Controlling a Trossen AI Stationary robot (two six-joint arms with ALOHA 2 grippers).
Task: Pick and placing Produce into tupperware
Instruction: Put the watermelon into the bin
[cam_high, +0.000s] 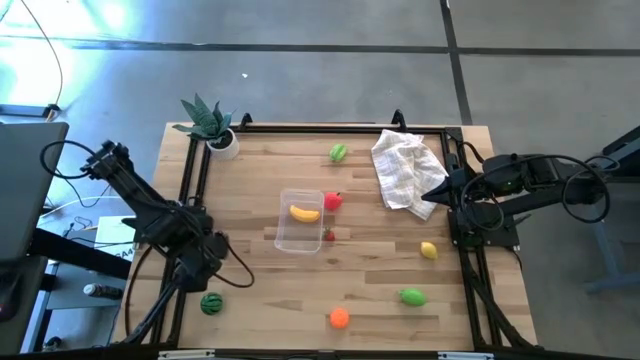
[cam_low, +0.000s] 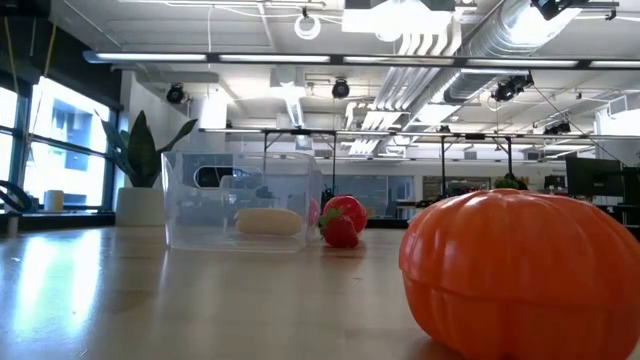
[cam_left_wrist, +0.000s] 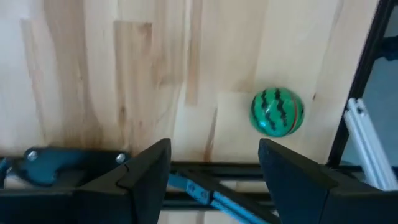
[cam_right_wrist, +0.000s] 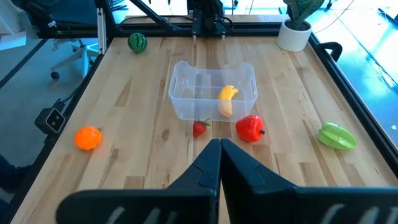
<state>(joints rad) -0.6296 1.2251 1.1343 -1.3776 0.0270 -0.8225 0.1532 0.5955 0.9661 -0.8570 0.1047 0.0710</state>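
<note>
My left gripper (cam_left_wrist: 214, 165) hangs with fingers parted, while my right gripper (cam_right_wrist: 219, 163) rests pressed fully together.

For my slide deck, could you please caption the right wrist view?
Past the shut right gripper, the tupperware holds only the banana; other produce lies scattered on the table.

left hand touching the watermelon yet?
Apart. Left wrist view shows bare wood between the open left hand and the watermelon; nothing between its fingers.
</note>
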